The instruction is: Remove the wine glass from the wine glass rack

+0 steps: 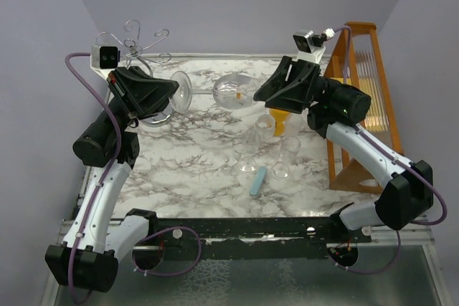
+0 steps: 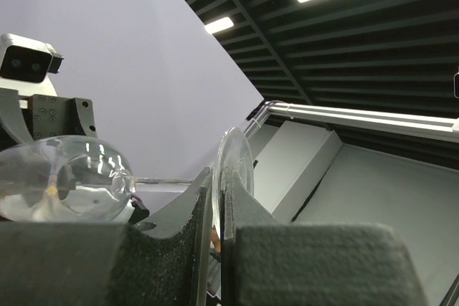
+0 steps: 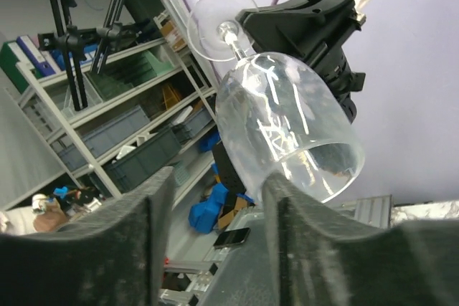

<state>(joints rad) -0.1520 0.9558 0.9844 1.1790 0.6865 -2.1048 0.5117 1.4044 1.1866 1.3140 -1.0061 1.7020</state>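
Note:
The clear wine glass (image 1: 235, 91) hangs level in the air above the marble table, off the silvery wire wine glass rack (image 1: 138, 44) at the back left. My left gripper (image 1: 172, 92) is shut on the glass's round foot (image 2: 234, 166); the bowl (image 2: 64, 188) points away to the right. My right gripper (image 1: 262, 95) is open at the bowl's mouth. In the right wrist view the bowl (image 3: 287, 127) lies over the right finger (image 3: 287, 198), not between the two. The right gripper (image 3: 219, 191) holds nothing.
A tall orange wooden slatted rack (image 1: 362, 84) stands at the right edge. On the table (image 1: 193, 170) below lie a yellow piece (image 1: 277, 121), several small clear cups (image 1: 264, 127) and a light blue stick (image 1: 258, 181).

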